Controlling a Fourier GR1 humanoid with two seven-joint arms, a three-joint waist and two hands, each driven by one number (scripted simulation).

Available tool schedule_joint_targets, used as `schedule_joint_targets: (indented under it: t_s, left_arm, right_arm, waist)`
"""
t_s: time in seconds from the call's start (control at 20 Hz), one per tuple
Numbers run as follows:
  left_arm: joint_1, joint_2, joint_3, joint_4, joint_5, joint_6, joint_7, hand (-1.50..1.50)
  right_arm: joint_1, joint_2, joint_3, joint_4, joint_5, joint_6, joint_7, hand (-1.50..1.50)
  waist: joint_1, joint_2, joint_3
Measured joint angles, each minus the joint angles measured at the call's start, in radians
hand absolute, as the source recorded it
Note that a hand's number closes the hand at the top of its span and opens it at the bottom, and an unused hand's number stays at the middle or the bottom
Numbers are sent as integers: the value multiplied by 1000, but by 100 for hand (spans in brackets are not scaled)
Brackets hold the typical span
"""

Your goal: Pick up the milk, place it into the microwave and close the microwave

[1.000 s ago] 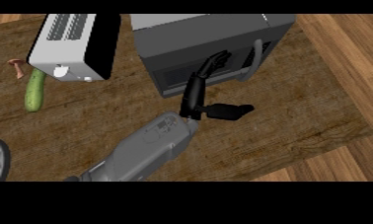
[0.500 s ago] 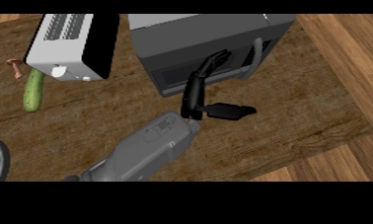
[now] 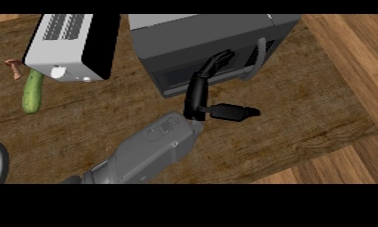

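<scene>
Head view: I cannot see the milk anywhere on the counter (image 3: 303,116). My guess is that it sits inside the microwave (image 3: 184,41) at 12 o'clock, behind the dark door. I expect a milk carton to be light, with thin walls that dent easily. If I had to grip it again I would take it around the mid-body, not by the top.

My left hand (image 3: 198,93) reaches up from 6 o'clock. Its fingers (image 3: 214,66) are bent at the knuckles and rest against the door, just beside the pale handle (image 3: 258,58). The thumb (image 3: 232,112) points to 3 o'clock and the hand holds nothing. The door should be stiff and swing on a hinge, so pushing near the handle side suits it.

I cannot tell whether the door is fully latched, because its edge blurs into the body. The right hand is out of view. The toaster (image 3: 66,46) and cucumber (image 3: 31,92) sit at 10 o'clock, well apart from the hand.
</scene>
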Motion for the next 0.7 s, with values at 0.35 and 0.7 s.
schedule_joint_targets:
  t_s: [0.35,0.7]
  left_arm:
    - [-13,0,-13,4,29,-10,-28,-150]
    - [-17,0,-19,18,60,-16,-62,-150]
  right_arm:
    - [-16,107,72,90,-201,63,40,-150]
    - [-51,105,74,160,-305,110,80,-150]
  waist:
    - [5,10,5]
    - [-2,10,4]
